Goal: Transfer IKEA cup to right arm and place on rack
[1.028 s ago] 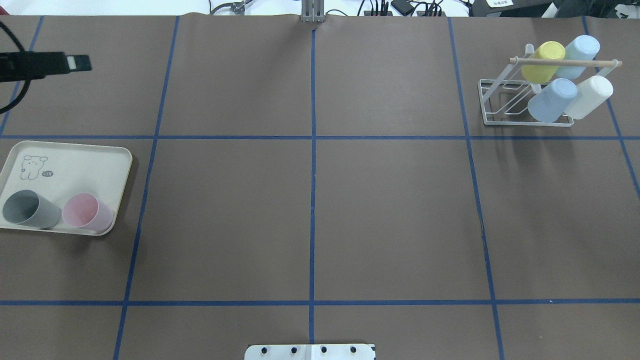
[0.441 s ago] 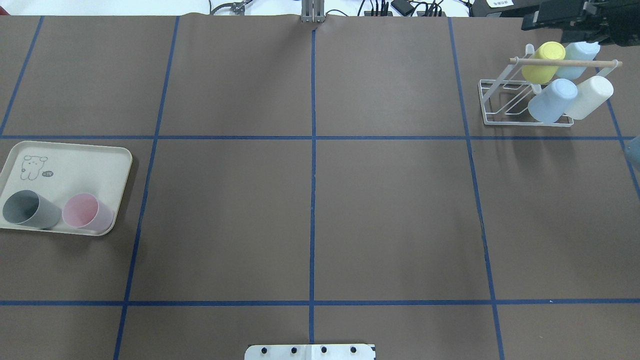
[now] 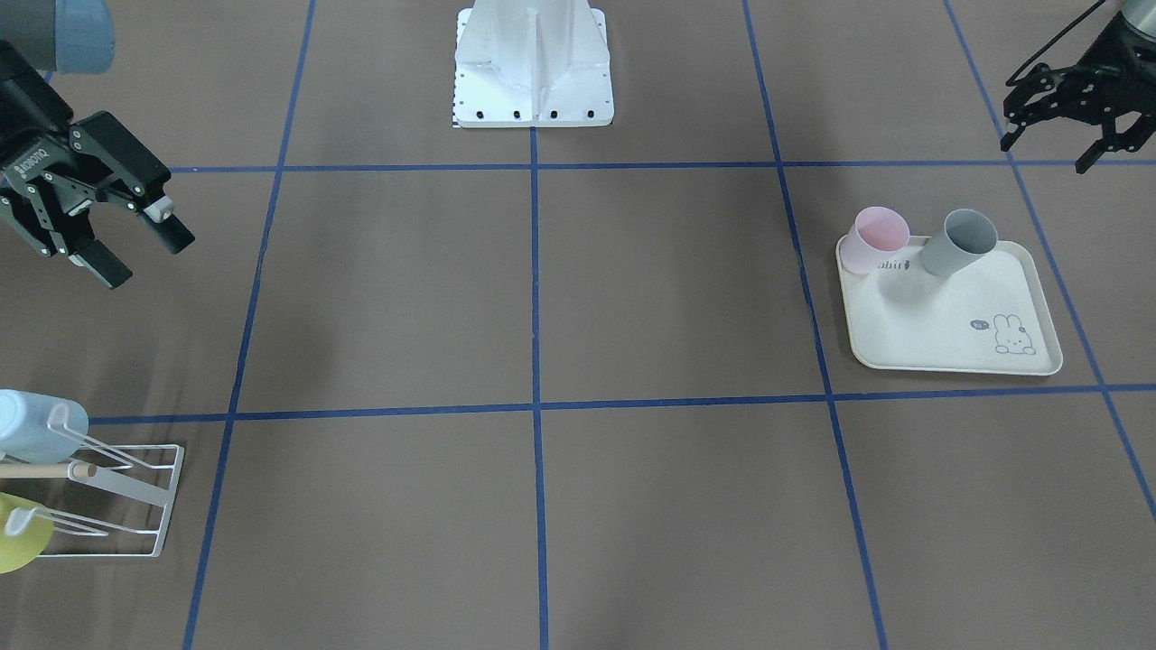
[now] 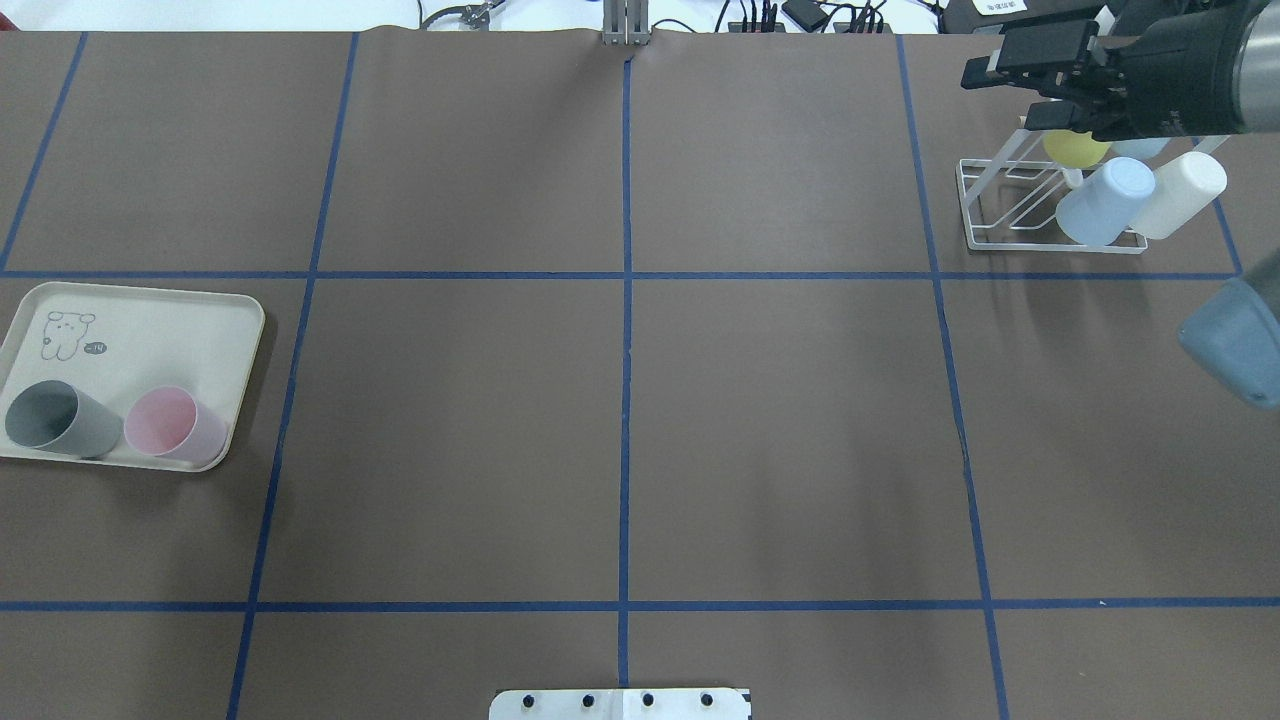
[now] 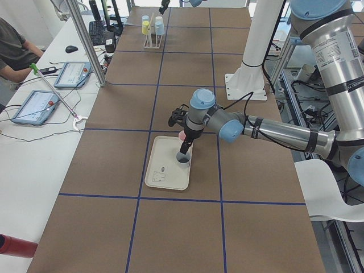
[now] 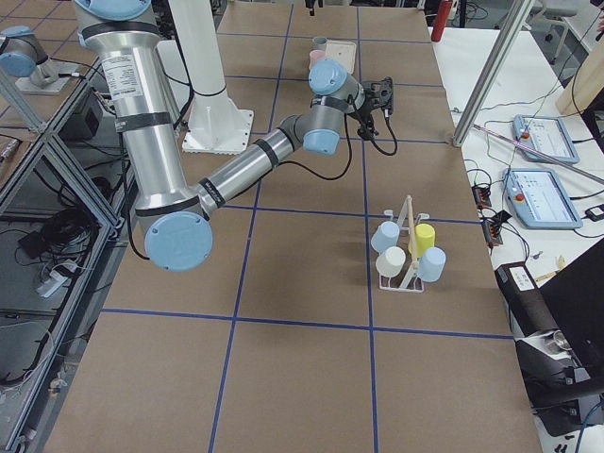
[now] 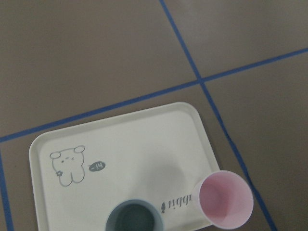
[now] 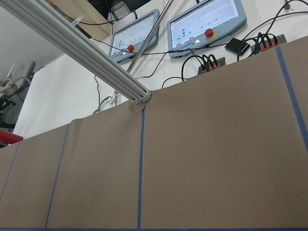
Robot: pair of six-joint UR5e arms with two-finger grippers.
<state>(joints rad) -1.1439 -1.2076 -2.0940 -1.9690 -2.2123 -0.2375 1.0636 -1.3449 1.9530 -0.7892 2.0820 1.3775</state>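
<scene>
Two IKEA cups stand upright on the cream tray (image 4: pixel 150 330): a grey cup (image 4: pixel 55 418) and a pink cup (image 4: pixel 170 425). The left wrist view looks down on the grey cup (image 7: pixel 134 217) and the pink cup (image 7: pixel 224 200); no fingers show there. My left gripper (image 3: pixel 1048 149) hangs open and empty on my side of the tray (image 3: pixel 948 316), apart from both cups. The white wire rack (image 4: pixel 985 205) at the far right holds several cups. My right gripper (image 4: pixel 1000 97) hovers open and empty high up, to the left of the rack and nearer to me. In the front-facing view the right gripper (image 3: pixel 143 251) is well clear of the rack (image 3: pixel 135 506).
The right arm's blue elbow joint (image 4: pixel 1235 340) juts in at the right edge. The robot's white base (image 3: pixel 533 63) stands at the table's near middle. Blue tape lines grid the brown table. Tablets and cables lie past the far edge.
The left gripper has left the overhead view at the upper left. The right arm has come in from the upper right and moved leftward. The cups have not moved.
</scene>
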